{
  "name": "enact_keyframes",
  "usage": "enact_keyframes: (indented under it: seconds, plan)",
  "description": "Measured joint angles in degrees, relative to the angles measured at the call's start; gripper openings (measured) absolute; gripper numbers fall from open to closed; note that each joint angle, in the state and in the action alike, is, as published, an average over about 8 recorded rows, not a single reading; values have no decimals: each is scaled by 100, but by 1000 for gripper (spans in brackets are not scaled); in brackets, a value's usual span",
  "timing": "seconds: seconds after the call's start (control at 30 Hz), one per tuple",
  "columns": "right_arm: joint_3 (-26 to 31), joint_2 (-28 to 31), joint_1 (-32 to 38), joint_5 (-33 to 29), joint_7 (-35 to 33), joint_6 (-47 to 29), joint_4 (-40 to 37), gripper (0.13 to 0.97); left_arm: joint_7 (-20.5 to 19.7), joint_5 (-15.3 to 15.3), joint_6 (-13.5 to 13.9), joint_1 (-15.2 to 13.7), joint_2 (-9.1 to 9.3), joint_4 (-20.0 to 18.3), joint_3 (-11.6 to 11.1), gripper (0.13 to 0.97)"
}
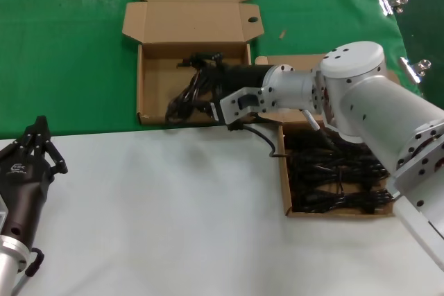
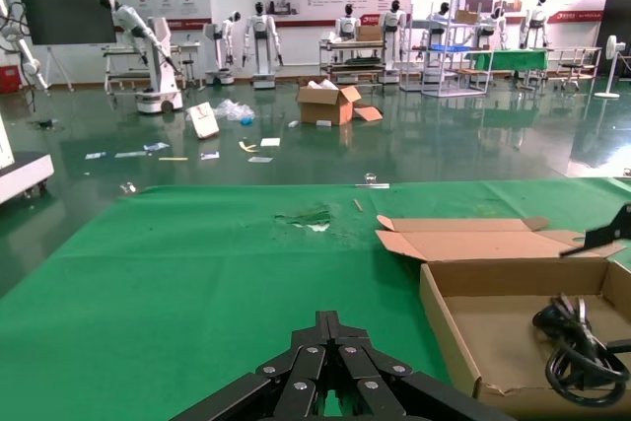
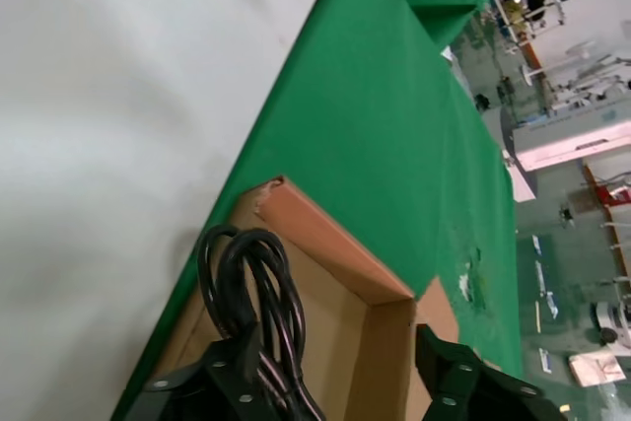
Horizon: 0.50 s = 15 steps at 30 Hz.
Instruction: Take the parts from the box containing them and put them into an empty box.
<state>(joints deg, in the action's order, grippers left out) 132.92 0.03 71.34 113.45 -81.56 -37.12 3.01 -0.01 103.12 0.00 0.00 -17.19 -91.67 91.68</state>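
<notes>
Right gripper (image 1: pixel 208 91), black fingers on a silver-white arm, reaches over the shallow brown corrugated cardboard box with open lid flap (image 1: pixel 149 67) on the green cloth (image 1: pixel 62 53). In the right wrist view its fingers (image 3: pixel 212 382) stand apart with a coiled black rubbery power cable (image 3: pixel 246 283) running up between them; whether they actually grip it, cannot tell. In the head view that cable bundle (image 1: pixel 186 98) sits just beneath and beside the gripper, inside this box, loops reaching toward the box's near wall. The box holds nothing else visible.

Second brown cardboard box (image 1: pixel 286 192), well behind the gripper along its arm, sits on the white table surface (image 1: pixel 159 213), packed with a heap of black coiled cables (image 1: pixel 333 178); the arm covers its far part.

Left gripper (image 1: pixel 36 145), black, is parked over the white table well apart from both boxes, fingers (image 2: pixel 330 362) closed together, nothing between them. Its wrist view shows the same open box (image 2: pixel 449 327) off to the side with the cable (image 2: pixel 577 347) in it.
</notes>
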Motion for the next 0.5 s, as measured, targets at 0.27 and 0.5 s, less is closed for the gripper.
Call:
enact_keyframes:
  seconds: [0.27,0.5]
  plan:
    - [-699,115,81,-257,-114,-320,-169,608,0,0,0,0,0,0,0,140]
    - [-1249,328,84,-443,-178,-621,-180,745,0,0,0,0,0,0,0,140]
